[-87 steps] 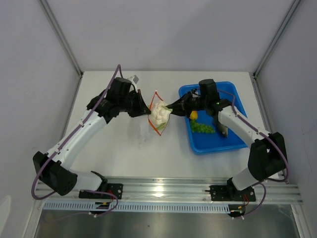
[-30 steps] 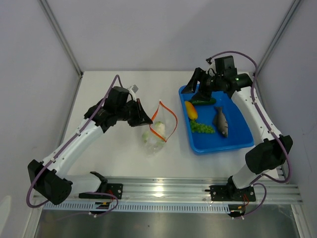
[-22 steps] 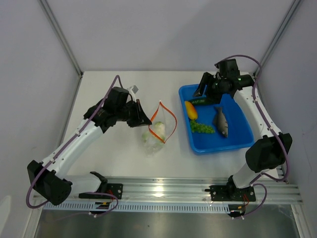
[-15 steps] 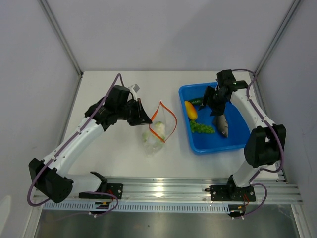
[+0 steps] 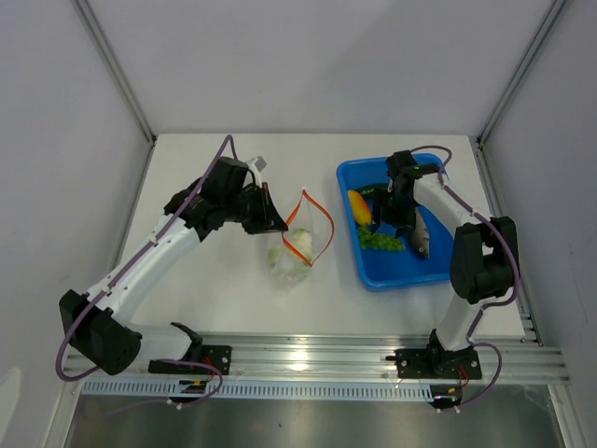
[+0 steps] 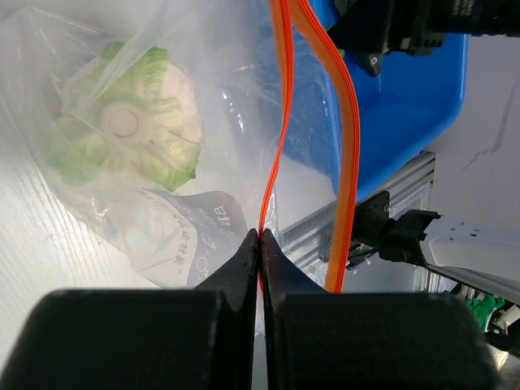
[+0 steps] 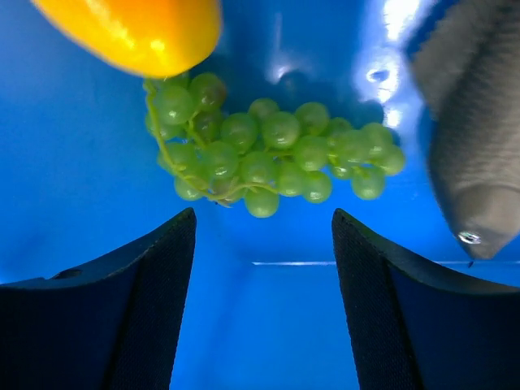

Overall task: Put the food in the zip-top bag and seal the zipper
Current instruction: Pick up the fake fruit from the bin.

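Note:
The clear zip-top bag (image 5: 291,266) lies on the table with its mouth held up and open. My left gripper (image 5: 278,224) (image 6: 260,236) is shut on one side of the orange-red zipper (image 5: 317,224) (image 6: 280,122). A white and green leafy food piece (image 5: 294,250) (image 6: 130,122) lies inside the bag. My right gripper (image 5: 392,222) (image 7: 264,215) is open inside the blue tray (image 5: 438,266), just short of the green grapes (image 5: 381,241) (image 7: 268,154), with nothing between its fingers. Beside the grapes lie the yellow-orange piece (image 5: 360,207) (image 7: 138,32) and the grey fish (image 5: 420,235) (image 7: 471,162).
A dark green piece (image 5: 368,191) lies at the tray's back, partly hidden by the right arm. The enclosure's walls stand close on both sides. A metal rail (image 5: 317,359) runs along the table's near edge.
The right gripper left the bag's mouth, where it held the white and green piece, swung to the tray's back and came down over the grapes. That piece now lies in the bag. The left gripper keeps its grip.

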### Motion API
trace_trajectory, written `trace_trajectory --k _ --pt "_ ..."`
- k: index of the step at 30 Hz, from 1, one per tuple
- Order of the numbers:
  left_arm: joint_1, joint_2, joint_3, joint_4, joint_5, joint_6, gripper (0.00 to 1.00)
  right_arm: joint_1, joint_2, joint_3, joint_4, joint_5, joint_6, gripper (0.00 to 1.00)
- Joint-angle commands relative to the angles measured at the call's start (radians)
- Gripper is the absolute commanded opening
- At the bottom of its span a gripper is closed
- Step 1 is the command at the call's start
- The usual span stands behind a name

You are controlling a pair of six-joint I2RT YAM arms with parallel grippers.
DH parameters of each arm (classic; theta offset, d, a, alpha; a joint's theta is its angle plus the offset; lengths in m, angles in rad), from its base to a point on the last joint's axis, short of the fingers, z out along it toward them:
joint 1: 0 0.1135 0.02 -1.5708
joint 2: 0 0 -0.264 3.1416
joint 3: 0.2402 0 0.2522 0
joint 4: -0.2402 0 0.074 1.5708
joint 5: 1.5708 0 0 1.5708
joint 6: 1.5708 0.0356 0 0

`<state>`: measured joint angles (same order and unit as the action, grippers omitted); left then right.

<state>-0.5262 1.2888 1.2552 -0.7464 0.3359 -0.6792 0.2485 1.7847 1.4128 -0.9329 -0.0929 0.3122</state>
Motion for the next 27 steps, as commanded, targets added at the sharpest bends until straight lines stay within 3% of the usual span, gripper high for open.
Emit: trace_trajectory --k 1,6,15,27 --pt "-0.005 -0.002 0.055 0.002 -0.005 0.033 0.01 0.067 0.007 -0.015 0.029 0.093 -0.079 0.7" --pt "-0.005 -0.006 0.049 -0.005 -0.015 0.035 0.01 0.115 0.027 -0.067 0.088 0.176 -0.136 0.74" --pt "-0.005 0.0 0.05 -0.016 -0.017 0.041 0.01 0.172 0.143 0.031 0.052 0.314 -0.148 0.82" --pt "-0.001 -0.002 0.056 -0.044 -0.026 0.066 0.01 0.173 0.277 0.123 0.023 0.302 -0.13 0.78"
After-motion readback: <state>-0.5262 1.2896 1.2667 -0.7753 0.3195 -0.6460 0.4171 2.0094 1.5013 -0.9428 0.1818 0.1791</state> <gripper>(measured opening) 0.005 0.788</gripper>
